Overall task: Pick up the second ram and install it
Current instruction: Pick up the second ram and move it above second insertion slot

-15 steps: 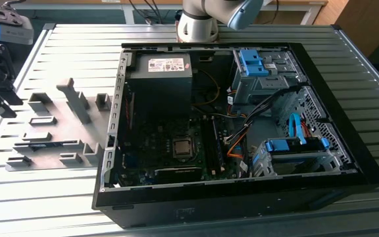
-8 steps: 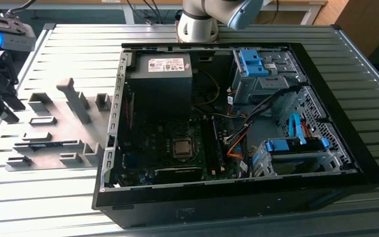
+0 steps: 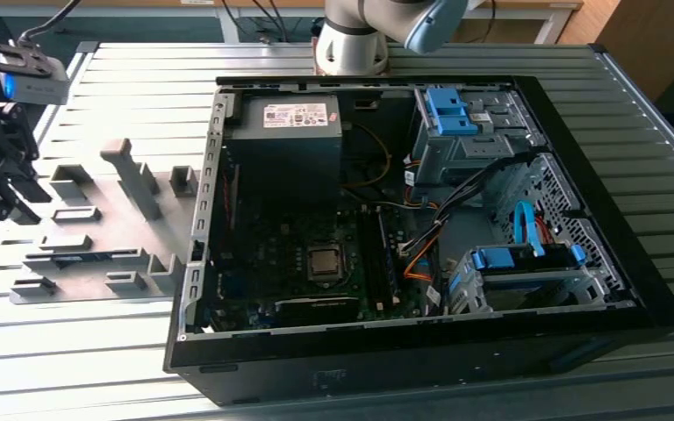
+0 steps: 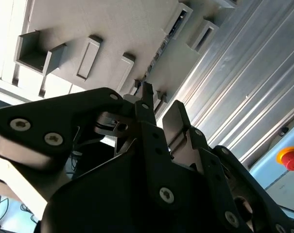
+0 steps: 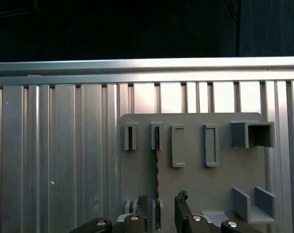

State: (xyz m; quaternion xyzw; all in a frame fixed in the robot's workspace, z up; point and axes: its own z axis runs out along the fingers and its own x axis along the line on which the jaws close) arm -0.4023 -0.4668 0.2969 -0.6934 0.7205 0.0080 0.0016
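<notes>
bright daylight, glare on slatted table [image 3: 91,351]

On the bright, slatted metal table [image 3: 80,351], the plate [image 5: 195,194] is matt grey plastic and the case [image 3: 431,368] matt black; the gripper [image 4: 159,104] is satin black.

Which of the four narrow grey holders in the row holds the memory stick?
The second holder counting from the end away from the open box: the memory stick stands on edge in it; the others look empty.

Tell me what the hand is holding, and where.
Nothing. The hand is open, fingers apart, lined up with the second ram in its grey holder.
</notes>
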